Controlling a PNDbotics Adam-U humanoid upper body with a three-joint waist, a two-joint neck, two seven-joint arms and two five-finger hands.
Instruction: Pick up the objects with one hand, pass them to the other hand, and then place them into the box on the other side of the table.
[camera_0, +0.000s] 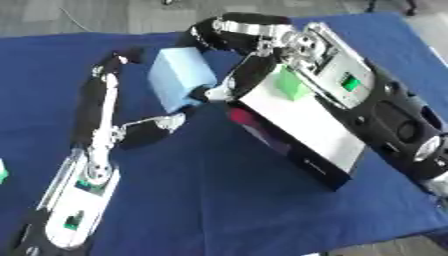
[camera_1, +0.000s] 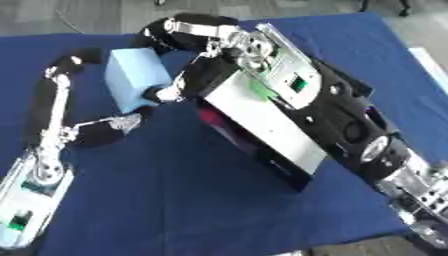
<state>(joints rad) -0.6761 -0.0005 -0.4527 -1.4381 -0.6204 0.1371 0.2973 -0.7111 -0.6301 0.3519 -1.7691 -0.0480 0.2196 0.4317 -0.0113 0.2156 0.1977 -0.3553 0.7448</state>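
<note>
I see both hands at the pale blue rectangular block (camera_0: 179, 75): my right hand (camera_0: 229, 80) has fingers curled round it, my left hand (camera_0: 122, 95) is open beside it.

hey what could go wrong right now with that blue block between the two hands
1. Both hands, left and right, sit at the light blue block mid-handover, above the cloth. If the right one lets go early, it could drop.
2. The right arm crosses over the box, hiding part of its top, so the block may catch the edge.
3. A green piece already lies on top; the block could land on it.
</note>
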